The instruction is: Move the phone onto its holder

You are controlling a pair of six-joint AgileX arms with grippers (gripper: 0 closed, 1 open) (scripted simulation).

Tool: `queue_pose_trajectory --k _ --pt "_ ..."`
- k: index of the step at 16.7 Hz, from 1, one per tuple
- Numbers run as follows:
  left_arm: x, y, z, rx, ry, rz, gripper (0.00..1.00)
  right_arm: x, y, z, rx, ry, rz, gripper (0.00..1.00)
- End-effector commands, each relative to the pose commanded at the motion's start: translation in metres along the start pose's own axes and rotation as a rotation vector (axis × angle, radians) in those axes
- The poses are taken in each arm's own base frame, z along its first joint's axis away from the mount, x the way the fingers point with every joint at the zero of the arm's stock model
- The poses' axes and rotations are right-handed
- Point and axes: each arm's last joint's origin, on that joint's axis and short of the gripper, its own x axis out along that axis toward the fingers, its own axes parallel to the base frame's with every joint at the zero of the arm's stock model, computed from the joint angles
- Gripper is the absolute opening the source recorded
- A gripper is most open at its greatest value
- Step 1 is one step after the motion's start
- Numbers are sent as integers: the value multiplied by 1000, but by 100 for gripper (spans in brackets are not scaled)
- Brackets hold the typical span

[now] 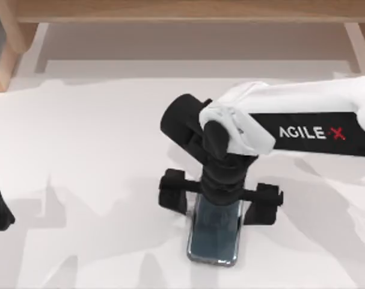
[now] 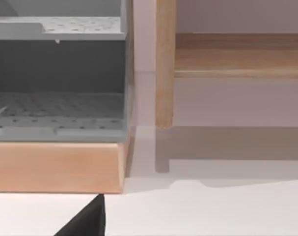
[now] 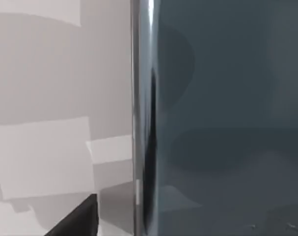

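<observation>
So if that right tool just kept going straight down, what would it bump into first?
Most likely the phone. The right tool points down directly over the phone's far end, and the right wrist view shows its glossy face very close. Whether they already touch is unclear.

phone (image 1: 213, 241): you see glossy dark glass, thin silvery metallic rim | bench (image 1: 80, 180): smooth matt white | right arm (image 1: 302, 114): smooth white shell, matt black joints | shelf (image 2: 55, 164): light wood frame, grey speckled matt panels

Phone (image 1: 214, 238): dark grey-blue, glossy, silvery rim; lies flat on white worktop (image 1: 80, 180), near front edge, centre-right.
</observation>
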Motion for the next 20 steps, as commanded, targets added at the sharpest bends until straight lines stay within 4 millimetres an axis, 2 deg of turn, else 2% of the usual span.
queue_pose_trajectory --k 13,20 --pt "0 0 0 0 0 0 100 0 0 0 0 0 0 2" --pt "0 0 0 0 0 0 100 0 0 0 0 0 0 0"
